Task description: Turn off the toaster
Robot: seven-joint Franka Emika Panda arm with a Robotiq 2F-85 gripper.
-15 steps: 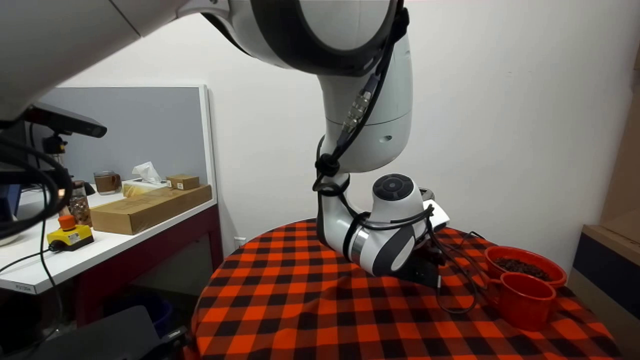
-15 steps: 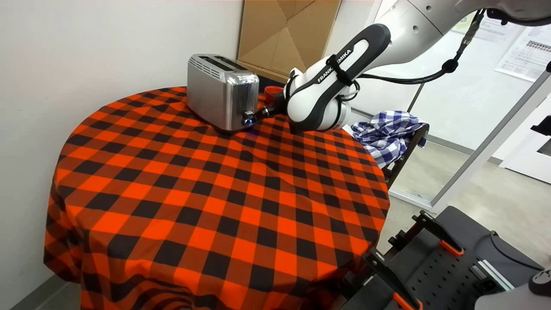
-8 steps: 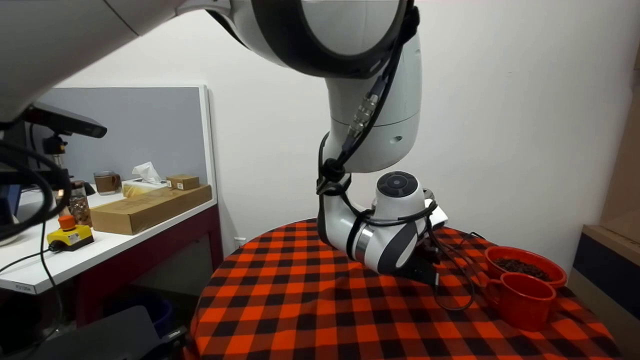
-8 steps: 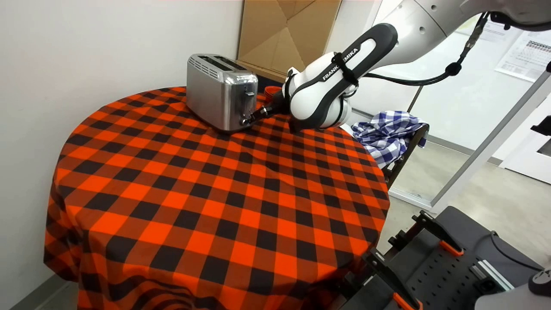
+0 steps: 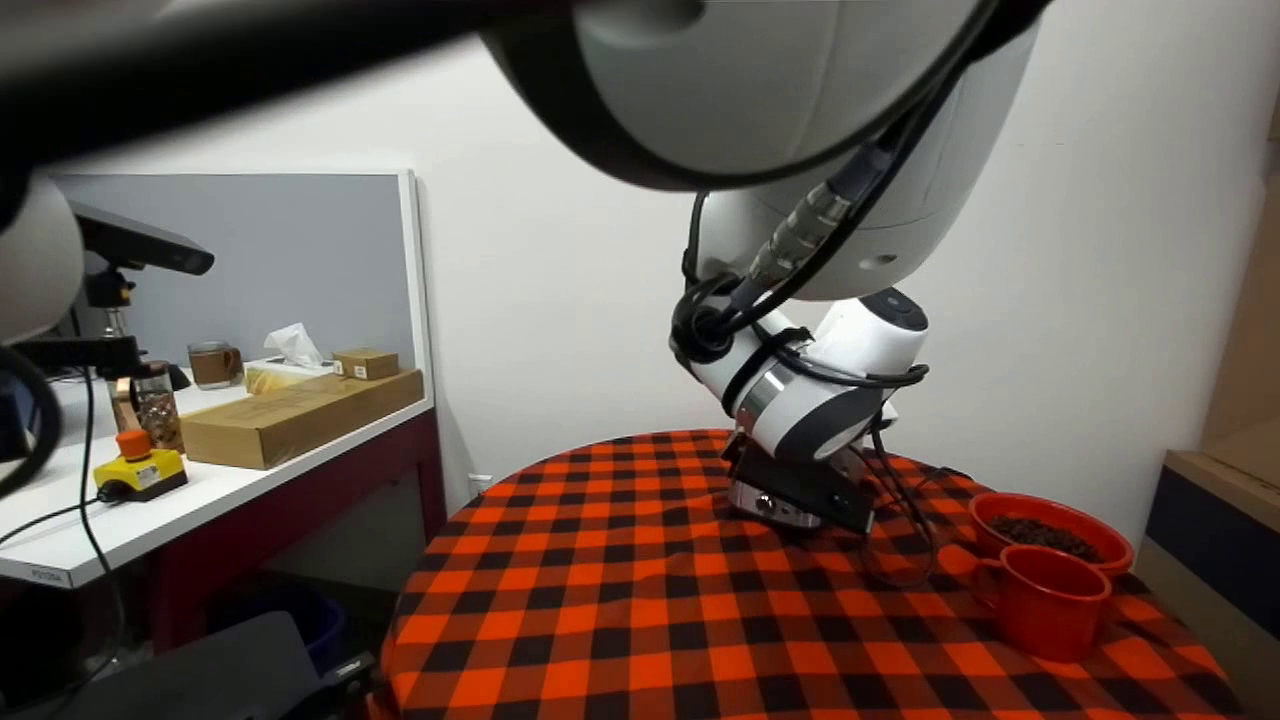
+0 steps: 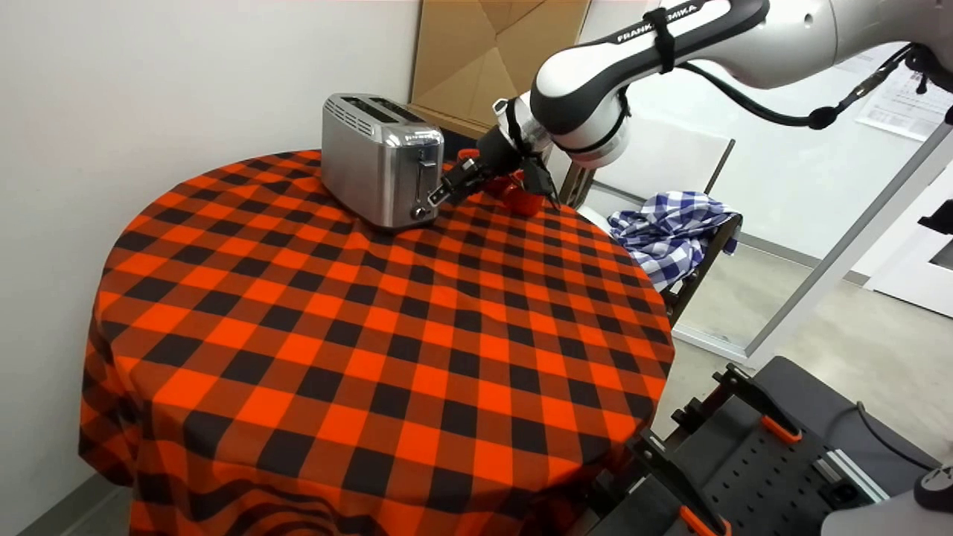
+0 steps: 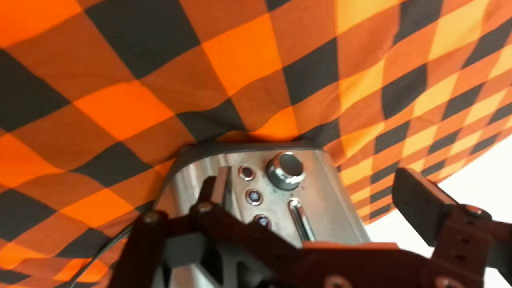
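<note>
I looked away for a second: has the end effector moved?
Yes: in an exterior view, the end effector has moved up and away from the toaster knob.

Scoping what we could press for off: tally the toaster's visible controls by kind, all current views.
Buttons: 3
Knob: 1
Lever: 1
Total visible on the toaster: 5

Tally is: one toaster (image 6: 376, 167), two slots (image 6: 370, 110), one knob (image 7: 286, 172), three visible buttons (image 7: 254, 197), one gripper (image 7: 314, 188), two fingers (image 7: 418, 204), one bowl (image 5: 990, 538).
</note>
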